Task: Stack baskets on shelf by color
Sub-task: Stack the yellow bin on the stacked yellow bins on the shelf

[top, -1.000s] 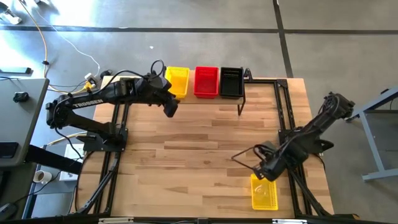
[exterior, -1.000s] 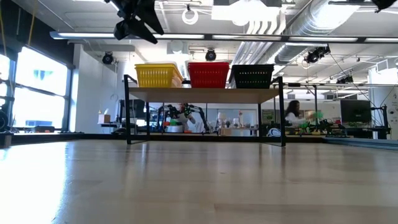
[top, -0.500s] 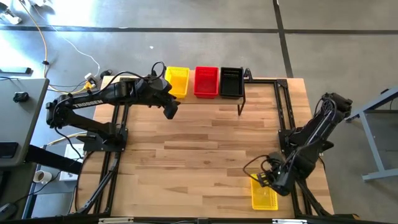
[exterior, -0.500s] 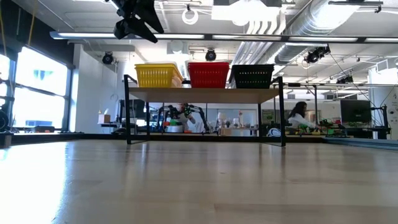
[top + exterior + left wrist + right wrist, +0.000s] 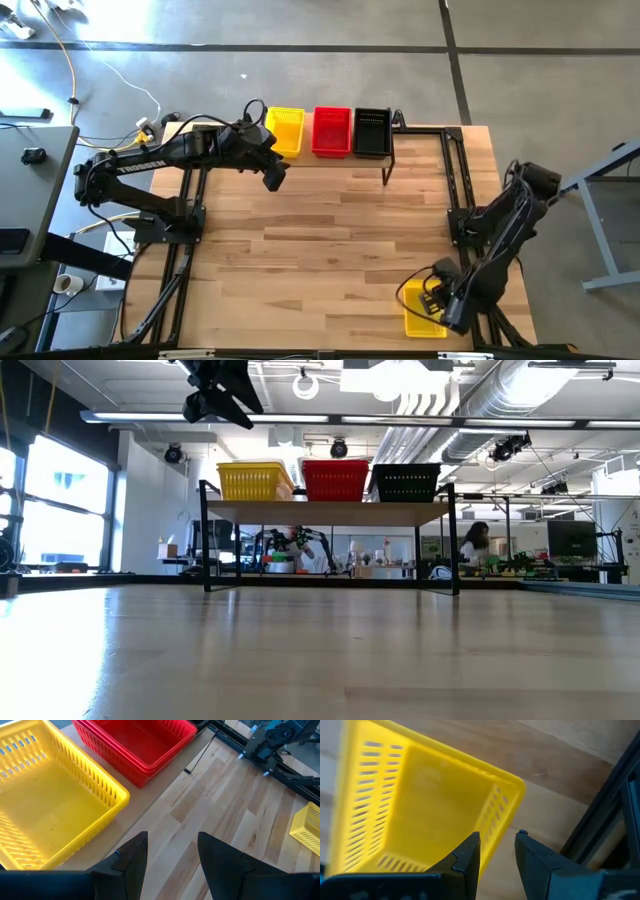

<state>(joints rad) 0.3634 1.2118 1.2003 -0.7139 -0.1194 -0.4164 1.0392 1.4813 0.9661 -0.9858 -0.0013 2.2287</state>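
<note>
Baskets are nearly sorted; one loose yellow basket (image 5: 424, 312) lies at about five o'clock on the table (image 5: 320, 250), well apart from the shelf (image 5: 420, 150). My right hand (image 5: 496, 851) hangs right over that basket, fingers (image 5: 465, 857) apart, straddling its near wall in the wrist view, one finger inside and one outside, not closed on it. My left hand (image 5: 170, 850) waits near eleven o'clock, fingers apart and holding nothing, just beside the yellow stack (image 5: 286, 130) on the shelf. Along the shelf at twelve o'clock sit the yellow stack, the red stack (image 5: 332, 131) and the black stack (image 5: 372, 131), side by side.

The risk, as I judge it, lies in the grip. The wall is thin, perforated plastic, and if I pinch only its top edge the basket may tilt or swing as I lift, then slip out on the long carry across the table. The basket also lies close to the table's frame (image 5: 600, 827) on that side; a skewed descent could push it against the frame instead of catching it. At the shelf, a tilted basket might fail to nest in the yellow stack.
</note>
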